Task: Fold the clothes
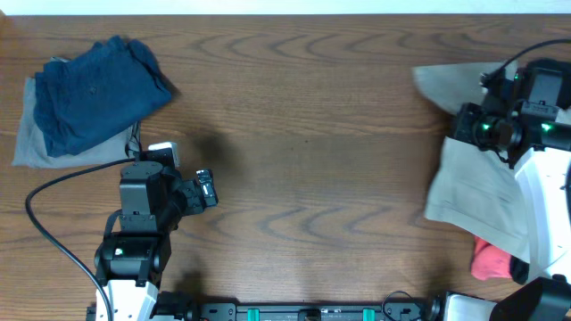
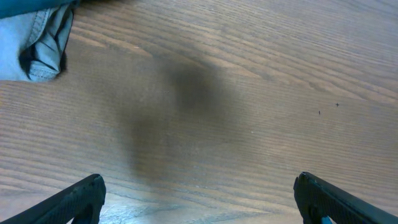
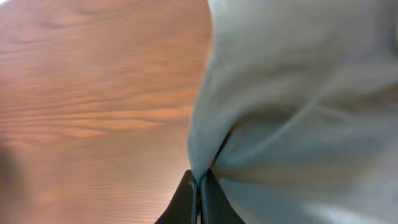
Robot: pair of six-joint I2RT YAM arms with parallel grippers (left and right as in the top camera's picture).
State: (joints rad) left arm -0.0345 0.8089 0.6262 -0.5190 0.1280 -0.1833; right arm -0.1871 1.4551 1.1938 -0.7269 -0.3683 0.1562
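Observation:
Light khaki-grey shorts (image 1: 477, 183) lie bunched at the table's right edge, partly under my right arm. My right gripper (image 1: 467, 125) is shut on a fold of this fabric; the wrist view shows the pale cloth (image 3: 298, 106) pinched between the two dark fingers (image 3: 199, 186). A dark blue garment (image 1: 94, 89) lies folded on a grey one (image 1: 31, 143) at the far left; their edge shows in the left wrist view (image 2: 37, 43). My left gripper (image 1: 207, 189) is open and empty over bare wood (image 2: 199, 196), right of that stack.
A red garment (image 1: 491, 260) peeks out under the shorts at the lower right. A black cable (image 1: 53, 183) loops left of the left arm. The wooden table (image 1: 312, 152) runs between the two arms.

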